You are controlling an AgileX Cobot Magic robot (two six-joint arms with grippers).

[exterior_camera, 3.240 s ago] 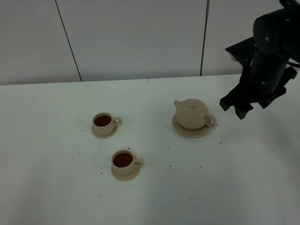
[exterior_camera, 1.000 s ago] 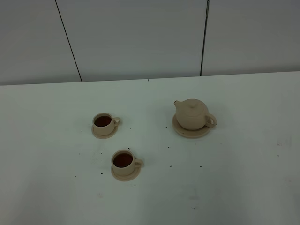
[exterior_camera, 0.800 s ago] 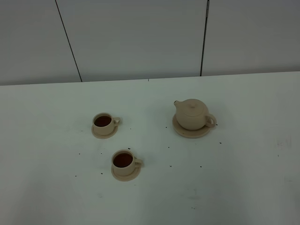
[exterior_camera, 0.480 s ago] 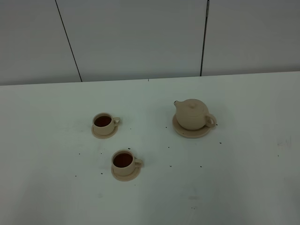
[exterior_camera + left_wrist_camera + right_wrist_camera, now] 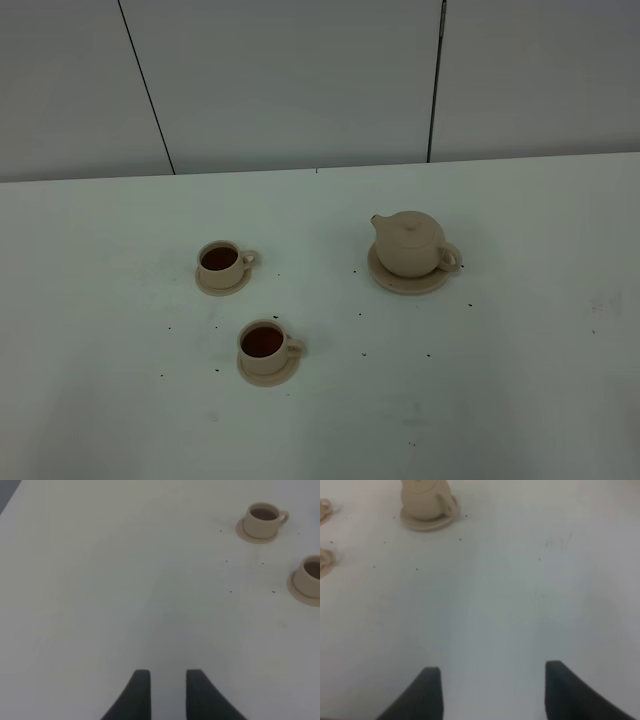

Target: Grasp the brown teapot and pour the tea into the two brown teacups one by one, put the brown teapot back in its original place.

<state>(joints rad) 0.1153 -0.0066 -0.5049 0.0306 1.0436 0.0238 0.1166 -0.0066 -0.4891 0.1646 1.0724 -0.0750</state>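
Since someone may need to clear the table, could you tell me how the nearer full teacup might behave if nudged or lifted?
The nearer teacup holds dark tea near its rim, so a nudge would probably spill it. It sits loose on its small saucer and may slide. It looks ceramic: stiff, likely fragile.

A round squat matte tan teapot (image 5: pixel 410 243) with knobbed lid stands upright on a flat round tan saucer (image 5: pixel 407 279), spout toward ten o'clock, handle toward four. Well apart at its eight o'clock, two small tan teacups (image 5: pixel 222 259) (image 5: pixel 264 343) sit on small saucers on the white table (image 5: pixel 520 380), both holding dark tea.
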